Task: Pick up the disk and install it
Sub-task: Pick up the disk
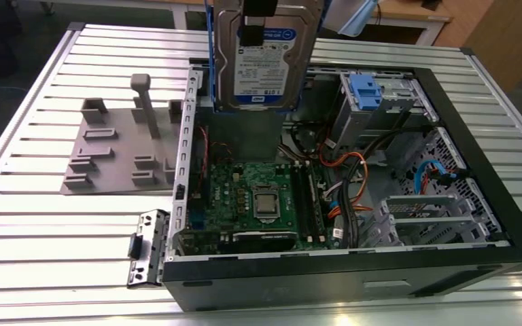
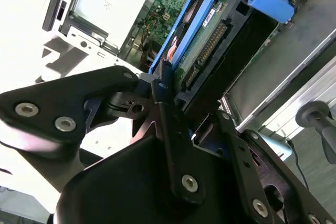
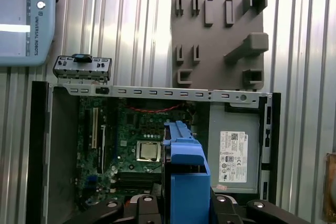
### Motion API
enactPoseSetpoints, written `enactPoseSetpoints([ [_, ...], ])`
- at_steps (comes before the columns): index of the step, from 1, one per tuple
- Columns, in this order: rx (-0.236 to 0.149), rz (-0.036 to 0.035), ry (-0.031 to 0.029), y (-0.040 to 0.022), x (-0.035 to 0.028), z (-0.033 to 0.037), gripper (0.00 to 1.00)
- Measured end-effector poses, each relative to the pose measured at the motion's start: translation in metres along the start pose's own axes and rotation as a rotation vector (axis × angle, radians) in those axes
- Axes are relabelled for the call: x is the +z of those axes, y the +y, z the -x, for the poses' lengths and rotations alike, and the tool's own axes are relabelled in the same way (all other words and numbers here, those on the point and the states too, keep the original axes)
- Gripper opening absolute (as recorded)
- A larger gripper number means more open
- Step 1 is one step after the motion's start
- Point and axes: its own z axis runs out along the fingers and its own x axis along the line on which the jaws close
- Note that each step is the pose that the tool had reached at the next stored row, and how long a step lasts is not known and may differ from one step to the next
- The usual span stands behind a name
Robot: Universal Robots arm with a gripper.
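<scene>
The disk (image 1: 263,58), a silver-grey drive with a white-and-blue label in a blue carrier frame, hangs upright above the far side of the open computer case (image 1: 478,170). My gripper (image 1: 255,27) is shut on its upper end, with black fingers over the label face. In the second wrist view the disk (image 2: 210,40) sits clamped between the gripper's (image 2: 191,103) two fingers, connector end showing. In the first wrist view the disk's blue frame (image 3: 186,177) rises edge-on from the gripper (image 3: 184,208), over the motherboard (image 3: 142,145).
Inside the case lie the green motherboard (image 1: 252,197), cables, and a metal drive bay with a blue tab (image 1: 367,88). A grey box with a white sticker (image 3: 233,150) sits in one corner. A grey fixture plate (image 1: 116,149) lies on the slatted table beside the case. A teach pendant (image 3: 23,19) rests nearby.
</scene>
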Motion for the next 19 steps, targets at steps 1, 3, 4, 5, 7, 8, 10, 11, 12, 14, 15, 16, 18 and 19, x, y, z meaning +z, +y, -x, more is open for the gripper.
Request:
enactPoseSetpoints([
  [1,0.000,0.0000,0.0000,0.0000,0.0000,-0.0004,0.36],
  [3,0.000,-0.0001,-0.0001,-0.0001,0.0000,-0.0013,0.36],
  [4,0.000,0.0000,0.0000,-0.0001,0.0000,-0.0017,0.36],
  [5,0.000,0.0000,0.0000,-0.0001,-0.0001,-0.0021,0.36],
  [7,0.000,0.0000,0.0000,-0.0001,-0.0001,-0.0030,0.36],
  [8,0.000,0.0000,0.0000,-0.0002,-0.0001,-0.0034,0.36],
  [10,0.000,0.0000,0.0000,-0.0002,-0.0001,-0.0041,0.36],
  [11,0.000,0.0000,0.0000,-0.0002,-0.0001,-0.0045,0.36],
  [12,0.000,0.0000,0.0000,-0.0002,-0.0001,-0.0050,0.36],
  [14,0.000,-0.0001,-0.0001,-0.0002,-0.0001,-0.0057,0.36],
  [15,0.000,0.0000,0.0000,-0.0002,-0.0002,-0.0061,0.36],
  [16,0.000,0.0000,0.0000,-0.0002,-0.0002,-0.0064,0.36],
  [18,0.000,-0.0001,-0.0001,-0.0003,-0.0002,-0.0071,0.36],
  [19,0.000,-0.0001,-0.0001,-0.0003,-0.0002,-0.0076,0.36],
])
